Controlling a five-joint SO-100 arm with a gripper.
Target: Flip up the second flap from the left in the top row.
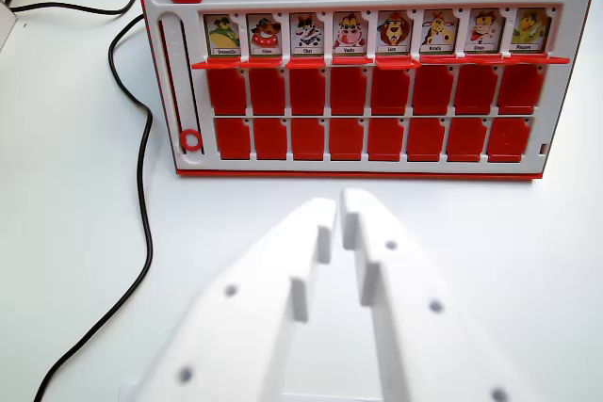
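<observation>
The upright animal cards (377, 33) carry name captions small but mostly readable.

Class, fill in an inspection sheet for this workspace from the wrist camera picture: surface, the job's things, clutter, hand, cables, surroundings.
Surface: white table, bare in front of the board.
Job's things: red-and-white game board; far row of picture cards standing up, two nearer rows of red flaps lying flat.
Clutter: nothing seen.
Hand: white hand short of the board, fingers nearly together, holding nothing.
Cables: black cable on the wrist view's left.
Surroundings: nothing seen.
</observation>
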